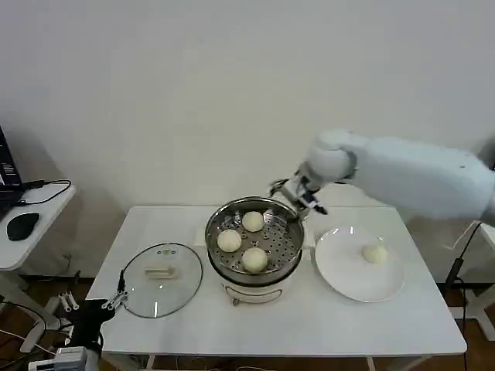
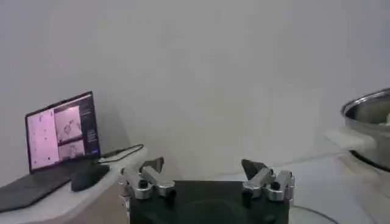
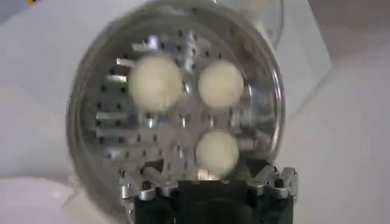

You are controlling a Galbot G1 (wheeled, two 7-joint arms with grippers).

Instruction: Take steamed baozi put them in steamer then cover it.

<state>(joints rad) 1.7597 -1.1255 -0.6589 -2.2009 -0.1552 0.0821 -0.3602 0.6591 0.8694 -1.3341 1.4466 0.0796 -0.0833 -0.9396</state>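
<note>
Closest to the robot, its left hand (image 1: 117,300) is held high off the front left corner of the desk (image 1: 309,325), fingers spread wide and empty, well above the level of the glass lid (image 1: 162,280). The lid lies flat on the desk with its cream handle (image 1: 160,271) facing up (so it is ready to be lifted, at least).

Past it, in the middle, the steamer (image 1: 254,243) holds three buns (image 1: 254,259) on its holed tray. The fourth bun (image 1: 375,253) sits alone on the white plate (image 1: 348,270) to the right, well apart from the pot.

Farthest back, the right hand (image 1: 298,192) hovers over the steamer's far rim; from its own camera the fingers look parted and carry nothing, with the nearest bun (image 3: 217,151) just beneath them.

The risks, as I see them: that hand must swing out to the plate, and a low path could clip the steamer's rim and jolt the pot. The last bun is round and smooth, so an off-centre pinch may roll it across the plate or squash it. The free gap on the tray is tight; a careless drop could land it on another bun. And the lid might slide away rather than lift if the left hand catches only the rim.
</note>
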